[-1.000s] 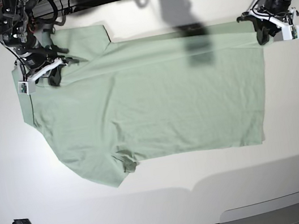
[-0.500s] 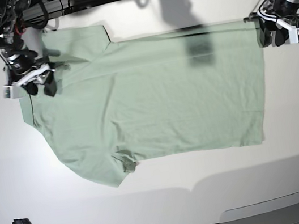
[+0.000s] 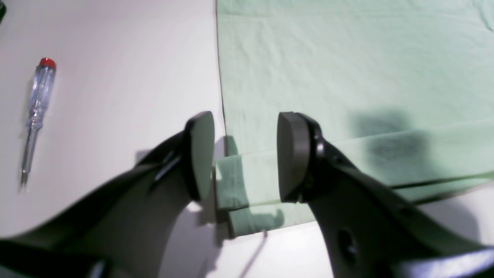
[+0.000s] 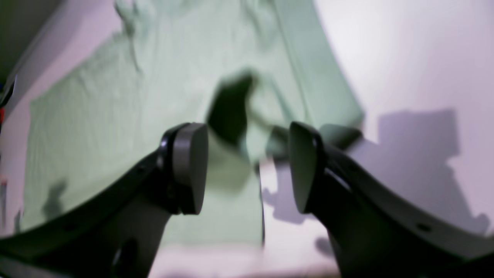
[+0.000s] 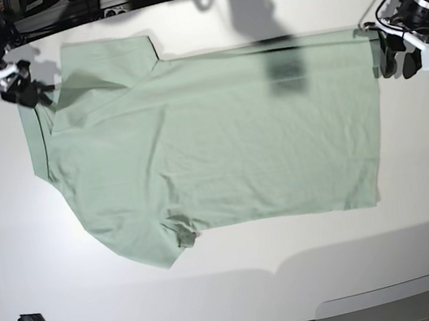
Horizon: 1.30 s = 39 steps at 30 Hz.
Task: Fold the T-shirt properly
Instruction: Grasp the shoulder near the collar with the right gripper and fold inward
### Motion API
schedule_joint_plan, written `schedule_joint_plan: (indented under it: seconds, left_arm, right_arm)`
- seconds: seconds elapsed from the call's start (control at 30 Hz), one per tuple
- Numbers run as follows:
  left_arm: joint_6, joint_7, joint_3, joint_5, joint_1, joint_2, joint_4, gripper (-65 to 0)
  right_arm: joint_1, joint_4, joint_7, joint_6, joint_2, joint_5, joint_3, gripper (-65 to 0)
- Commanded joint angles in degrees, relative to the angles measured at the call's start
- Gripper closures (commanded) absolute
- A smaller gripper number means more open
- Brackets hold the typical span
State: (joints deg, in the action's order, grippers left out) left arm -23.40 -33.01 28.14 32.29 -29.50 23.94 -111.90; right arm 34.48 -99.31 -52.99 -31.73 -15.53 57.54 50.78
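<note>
Both arms reach in from the far corners, left gripper (image 5: 401, 63) and right gripper (image 5: 21, 90) with fingers spread.

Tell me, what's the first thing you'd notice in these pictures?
The big mint-green T-shirt spread flat across the middle of the white table. At its two far corners hang open grippers, the left gripper and the right gripper, holding nothing. A red-capped screwdriver lies beside the left one.

No text, label, brand, number or sign can be read anywhere in these views, on any item or surface shown
</note>
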Motion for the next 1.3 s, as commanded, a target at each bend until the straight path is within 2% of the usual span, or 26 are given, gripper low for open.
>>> schedule_joint_plan:
  seconds: [0.0,0.2,0.3,0.43,0.6,0.83,1.0,1.27]
  left_arm:
    - [-0.11,1.33,0.44,0.74,0.13,0.83,-1.03,-24.8]
    - [-0.13,1.4,0.44,0.76,0.13,0.83,-1.03,-24.8]
    - [-0.13,1.62,0.42,0.76,0.15,0.83,-1.03,-24.8]
    - [-0.15,1.77,0.42,0.72,0.15,0.83,-1.03,-24.8]
    - [-0.15,1.77,0.42,0.72,0.15,0.83,-1.03,-24.8]
    - [-0.15,1.77,0.44,0.72,0.15,0.83,-1.03,-24.8]
    - [-0.13,1.79,0.42,0.72,0.15,0.83,-1.03,-24.8]
    - [-0.15,1.53,0.42,0.7,0.13,0.83,-1.03,-24.8]
  right_arm:
    - [1.86,-1.09,1.03,-0.94,-0.04,1.73,0.48,-31.2]
    - [5.68,-1.05,1.79,-0.96,5.09,1.6,0.39,-31.2]
    - [5.55,-0.68,2.12,-0.92,6.38,1.14,-1.88,-31.2]
    - [5.55,-0.15,3.54,-0.55,6.51,-2.14,-6.45,-31.2]
    - [5.55,-0.15,5.79,3.43,6.56,-6.75,-8.5,-31.2]
    - [5.42,-0.15,11.98,7.72,6.54,-10.99,-8.52,-31.2]
    - [4.55,0.42,12.02,8.57,6.49,-14.03,-10.88,-31.2]
    - [4.44,2.45,11.54,8.52,7.15,-13.84,-15.69,-31.2]
